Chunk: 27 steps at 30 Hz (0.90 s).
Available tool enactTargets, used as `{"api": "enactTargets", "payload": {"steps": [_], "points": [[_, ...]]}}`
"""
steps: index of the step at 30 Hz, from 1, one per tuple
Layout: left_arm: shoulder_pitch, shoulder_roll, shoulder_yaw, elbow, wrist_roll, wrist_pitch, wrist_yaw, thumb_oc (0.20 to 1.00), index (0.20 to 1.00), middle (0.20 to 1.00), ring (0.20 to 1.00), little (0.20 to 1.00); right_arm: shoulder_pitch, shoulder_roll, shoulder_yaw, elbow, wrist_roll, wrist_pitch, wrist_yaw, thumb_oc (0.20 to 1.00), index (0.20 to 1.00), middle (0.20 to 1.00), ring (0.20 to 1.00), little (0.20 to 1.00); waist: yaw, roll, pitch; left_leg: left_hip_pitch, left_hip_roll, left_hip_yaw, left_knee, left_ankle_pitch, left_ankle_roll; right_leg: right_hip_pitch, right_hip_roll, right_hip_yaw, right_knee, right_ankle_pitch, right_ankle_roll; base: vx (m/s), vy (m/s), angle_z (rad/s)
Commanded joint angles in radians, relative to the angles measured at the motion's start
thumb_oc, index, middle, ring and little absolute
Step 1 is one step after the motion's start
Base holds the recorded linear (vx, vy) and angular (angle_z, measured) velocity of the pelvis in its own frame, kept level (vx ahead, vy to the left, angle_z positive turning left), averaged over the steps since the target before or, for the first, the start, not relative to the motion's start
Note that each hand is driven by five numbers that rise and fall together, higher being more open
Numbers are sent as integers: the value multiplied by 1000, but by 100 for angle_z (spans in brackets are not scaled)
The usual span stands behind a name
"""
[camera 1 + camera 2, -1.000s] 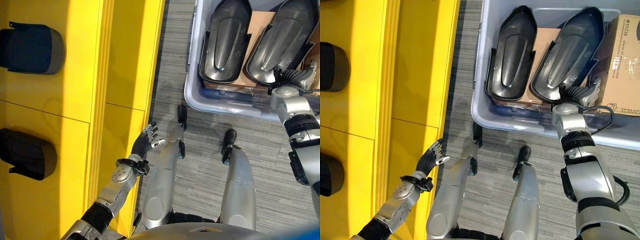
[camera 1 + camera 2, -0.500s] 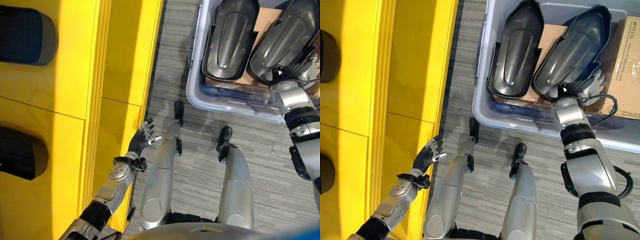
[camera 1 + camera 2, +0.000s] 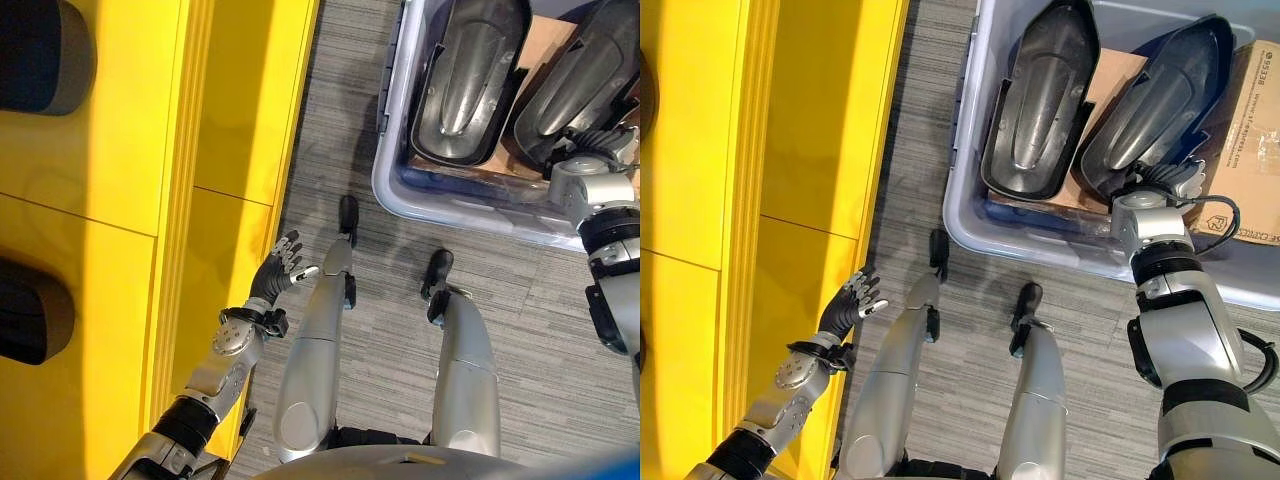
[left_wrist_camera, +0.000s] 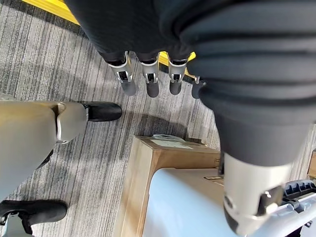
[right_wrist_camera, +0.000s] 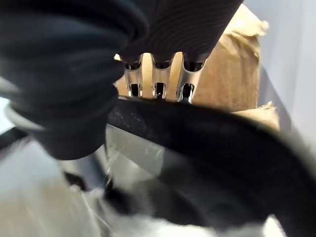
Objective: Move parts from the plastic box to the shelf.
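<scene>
The shelf (image 3: 130, 150) is bright yellow. The parts (image 3: 1040, 100) are black and glossy, in a pale blue-grey plastic box (image 3: 970, 215). The floor (image 3: 340, 130) is grey with thin stripes.

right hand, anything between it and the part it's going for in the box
Nothing visible. The right hand is already at the near end of the right part in the box, its fingers reaching over the part's dark rim.
</scene>
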<state>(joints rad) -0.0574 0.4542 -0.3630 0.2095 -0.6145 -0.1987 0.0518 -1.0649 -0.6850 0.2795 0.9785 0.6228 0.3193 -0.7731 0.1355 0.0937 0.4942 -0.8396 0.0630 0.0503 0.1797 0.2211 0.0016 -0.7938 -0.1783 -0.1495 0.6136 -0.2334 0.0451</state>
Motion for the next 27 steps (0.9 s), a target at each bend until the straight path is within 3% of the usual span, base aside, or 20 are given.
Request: {"api": "enactTargets", "payload": {"steps": [1, 12, 17, 22, 27], "points": [[5, 12, -1, -35, 20, -9, 4, 1000, 1000, 1000, 1000, 1000, 42, 52, 36, 30, 34, 10, 92, 200, 200, 200, 200, 200, 49, 15, 26, 3, -59, 5, 141, -200, 8, 58, 36, -3, -135, 117, -14, -11, -21, -7], [-5, 19, -10, -42, 9, -19, 17, 1000, 1000, 1000, 1000, 1000, 2, 17, 79, 70, -74, 90, 114, 200, 200, 200, 200, 200, 45, 33, 26, 4, -55, 8, 129, -190, 2, 42, 36, -2, -116, 110, -19, -17, -18, -2], [-7, 25, -16, -44, 6, -22, 14, 1000, 1000, 1000, 1000, 1000, -7, 8, 92, 85, -109, 97, 128, 200, 200, 200, 200, 200, 44, 40, 26, 14, -55, 7, 125, -188, 1, 46, 35, 0, -114, 111, -18, 0, 0, 0], [-7, 27, -19, -38, 10, -31, 13, 1000, 1000, 1000, 1000, 1000, -22, 2, 107, 79, -205, 47, 104, 200, 200, 200, 200, 200, 44, 44, 26, 31, -55, 9, 114, -187, 2, 59, 34, 1, -121, 112, -18, 0, 0, 0], [11, 32, -21, -38, 27, -62, 16, 1000, 1000, 1000, 1000, 1000, -13, 4, 82, 3, -332, -105, 21, 200, 200, 200, 200, 200, 42, 47, 26, 78, -57, 12, 102, -194, 6, 103, 32, 4, -138, 111, -15, -12, -40, 0]]}}
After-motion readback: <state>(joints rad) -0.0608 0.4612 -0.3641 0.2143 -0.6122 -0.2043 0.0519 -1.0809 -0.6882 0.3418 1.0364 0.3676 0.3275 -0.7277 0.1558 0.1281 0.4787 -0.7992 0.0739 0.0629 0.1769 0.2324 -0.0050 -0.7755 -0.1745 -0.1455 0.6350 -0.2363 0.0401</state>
